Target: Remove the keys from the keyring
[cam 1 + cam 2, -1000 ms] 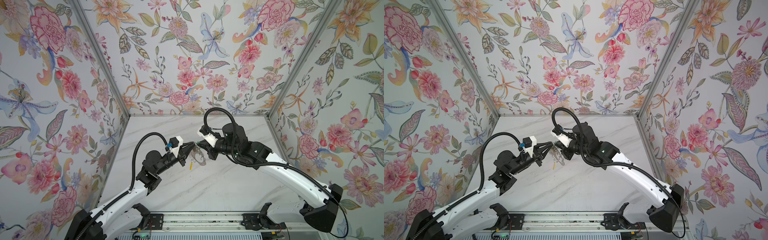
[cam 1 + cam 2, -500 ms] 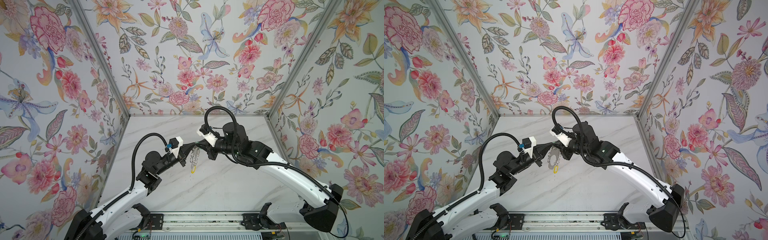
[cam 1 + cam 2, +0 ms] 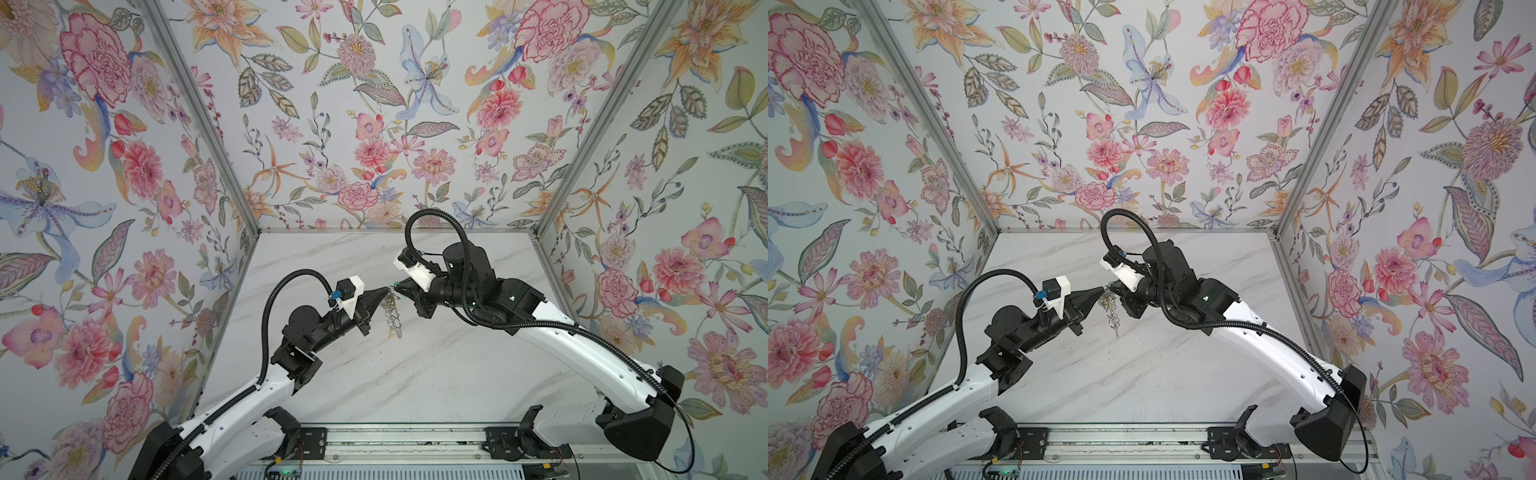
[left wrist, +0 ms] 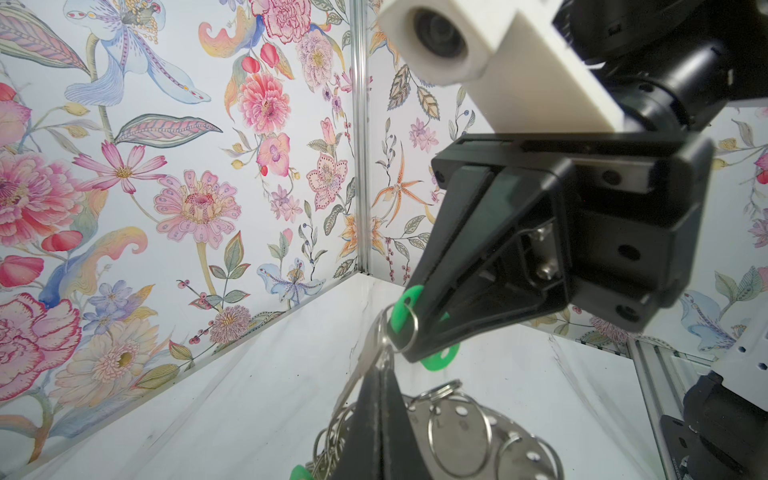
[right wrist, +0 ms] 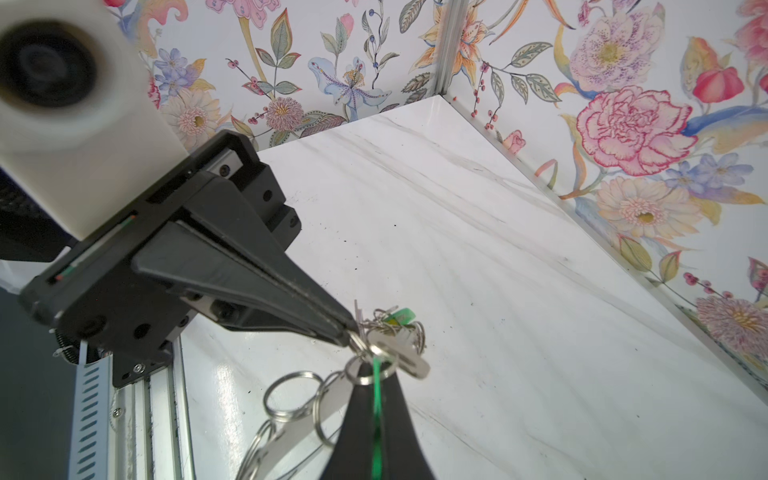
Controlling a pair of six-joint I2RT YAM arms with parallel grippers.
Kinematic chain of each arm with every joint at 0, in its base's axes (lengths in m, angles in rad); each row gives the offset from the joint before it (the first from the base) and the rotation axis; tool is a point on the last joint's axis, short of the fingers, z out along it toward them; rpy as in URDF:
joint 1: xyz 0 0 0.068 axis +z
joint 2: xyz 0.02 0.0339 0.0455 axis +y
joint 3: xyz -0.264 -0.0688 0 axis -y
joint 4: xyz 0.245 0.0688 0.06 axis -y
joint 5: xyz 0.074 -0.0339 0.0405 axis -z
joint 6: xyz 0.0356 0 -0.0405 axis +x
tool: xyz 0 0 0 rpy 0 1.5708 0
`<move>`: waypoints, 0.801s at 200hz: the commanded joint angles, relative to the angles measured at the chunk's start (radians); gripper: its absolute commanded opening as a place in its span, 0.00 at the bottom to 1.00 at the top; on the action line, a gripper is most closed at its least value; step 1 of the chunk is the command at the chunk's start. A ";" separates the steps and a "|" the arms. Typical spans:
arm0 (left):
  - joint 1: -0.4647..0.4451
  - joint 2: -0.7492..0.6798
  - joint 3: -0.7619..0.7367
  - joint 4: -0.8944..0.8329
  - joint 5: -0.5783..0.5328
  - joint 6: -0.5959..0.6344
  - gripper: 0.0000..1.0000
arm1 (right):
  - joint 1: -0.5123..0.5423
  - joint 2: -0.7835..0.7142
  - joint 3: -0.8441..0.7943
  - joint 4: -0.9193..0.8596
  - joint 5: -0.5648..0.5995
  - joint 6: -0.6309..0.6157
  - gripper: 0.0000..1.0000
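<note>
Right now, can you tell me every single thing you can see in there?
keys: number hard to tell, silver with green tags, bunched in the air where the grippers meet
keyring: one, grey plate with silver wire rings, hanging under the grippers, off the table
table: one, white marble, below everything
walls: three, flowery wallpaper, around the table
rail: one, silver, front edge
arms: two, white and black, reaching in from the front
left gripper: one, black, shut on a silver key
right gripper: one, black, shut on a key's green tag
</note>
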 commanded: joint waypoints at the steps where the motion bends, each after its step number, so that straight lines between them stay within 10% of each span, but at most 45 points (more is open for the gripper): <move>1: 0.007 -0.016 -0.011 -0.025 -0.016 0.015 0.00 | -0.033 -0.069 -0.024 0.055 0.043 0.010 0.00; 160: 0.067 -0.012 -0.014 0.102 0.219 -0.086 0.00 | -0.122 -0.111 -0.140 0.098 -0.019 0.053 0.00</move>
